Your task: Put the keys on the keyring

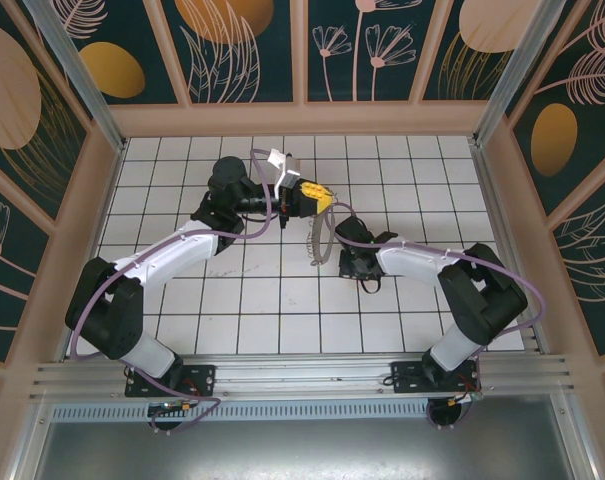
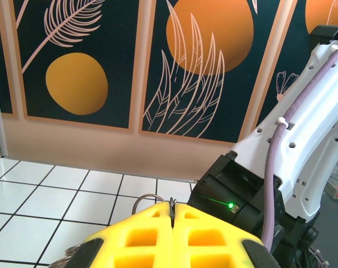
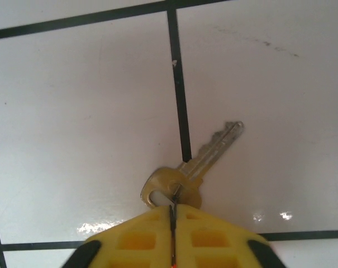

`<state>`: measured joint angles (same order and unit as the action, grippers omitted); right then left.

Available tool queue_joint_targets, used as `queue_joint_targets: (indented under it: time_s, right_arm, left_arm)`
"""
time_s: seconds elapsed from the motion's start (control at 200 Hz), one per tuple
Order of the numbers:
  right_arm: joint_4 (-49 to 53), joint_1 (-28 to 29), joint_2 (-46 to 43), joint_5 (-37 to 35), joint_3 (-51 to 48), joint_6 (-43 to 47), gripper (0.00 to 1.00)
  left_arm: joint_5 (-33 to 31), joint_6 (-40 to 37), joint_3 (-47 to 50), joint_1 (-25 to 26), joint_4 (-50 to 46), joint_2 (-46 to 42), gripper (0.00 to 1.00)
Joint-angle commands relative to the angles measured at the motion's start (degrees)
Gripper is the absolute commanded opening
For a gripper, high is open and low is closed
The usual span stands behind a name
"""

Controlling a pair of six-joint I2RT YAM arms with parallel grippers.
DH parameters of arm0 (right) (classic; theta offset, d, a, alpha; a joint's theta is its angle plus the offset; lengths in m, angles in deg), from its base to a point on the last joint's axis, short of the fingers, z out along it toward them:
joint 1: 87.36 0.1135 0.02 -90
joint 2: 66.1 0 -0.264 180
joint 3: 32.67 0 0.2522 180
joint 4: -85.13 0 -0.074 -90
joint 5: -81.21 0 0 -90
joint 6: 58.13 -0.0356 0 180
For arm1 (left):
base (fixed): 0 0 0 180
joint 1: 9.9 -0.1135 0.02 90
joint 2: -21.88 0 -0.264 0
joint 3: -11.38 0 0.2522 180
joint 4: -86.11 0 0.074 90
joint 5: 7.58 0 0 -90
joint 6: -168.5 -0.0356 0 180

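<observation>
Your left gripper (image 2: 171, 207) has its yellow fingers pressed together, and a thin wire loop, which I judge to be the keyring (image 2: 149, 195), stands up just behind the tips; the jaws appear clamped on it. In the overhead view, that gripper (image 1: 315, 196) sits raised near the middle of the table (image 1: 432, 170), turned sideways toward the right arm (image 2: 303, 128). The wrist camera confirms this, looking level across the tiles at the wall. I judge that the ring is held up and edge-on this way so that its split is open to an approach from the other side. Your right gripper (image 3: 171, 211) is also closed, pinching the key (image 3: 213, 149) by its bow. The blade points away from the fingers, over a dark grout line (image 3: 179, 84) of the white tiles. I cannot tell whether the blade touches the tile or hangs just above it. Gripping the bow gives control of the key's angle, but note that the fingertips sit close to the hole, which may crowd the threading. Key and ring are apart, so this key is not on the ring yet, but other keys seem to hang from the ring already and the task is well along. The next move calls for bringing the bow's hole to the ring's free end with fine alignment. The main risk is the key pivoting in the pinch.
</observation>
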<state>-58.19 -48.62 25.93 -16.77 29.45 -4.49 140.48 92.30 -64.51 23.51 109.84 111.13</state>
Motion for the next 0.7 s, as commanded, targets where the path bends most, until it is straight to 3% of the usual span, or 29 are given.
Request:
queue_joint_targets:
  time_s: [0.0,0.21,0.355,0.49,0.696]
  right_arm:
    - [2.0,0.4,-1.7,-1.1,0.1,-0.1,0.01]
    - [3.0,-0.4,-5.3,-2.0,1.2,1.6,0.00]
    - [-1.2,-2.7,-11.3,1.3,0.3,6.4,0.00]
    - [-9.0,-7.1,-19.7,10.5,-2.8,11.2,0.00]
    - [-23.0,-21.6,-31.8,31.3,-10.2,15.5,0.00]
  left_arm:
    - [1.2,0.6,0.0,0.3,3.6,-1.4,0.00]
    - [1.3,1.0,-0.1,0.2,3.9,-1.3,0.00]
    - [1.3,0.9,-0.1,0.2,3.7,-1.4,0.00]
    - [1.4,0.3,-0.6,0.3,2.4,-1.5,0.00]
    - [1.3,-0.5,-1.2,0.2,0.9,-1.8,0.00]
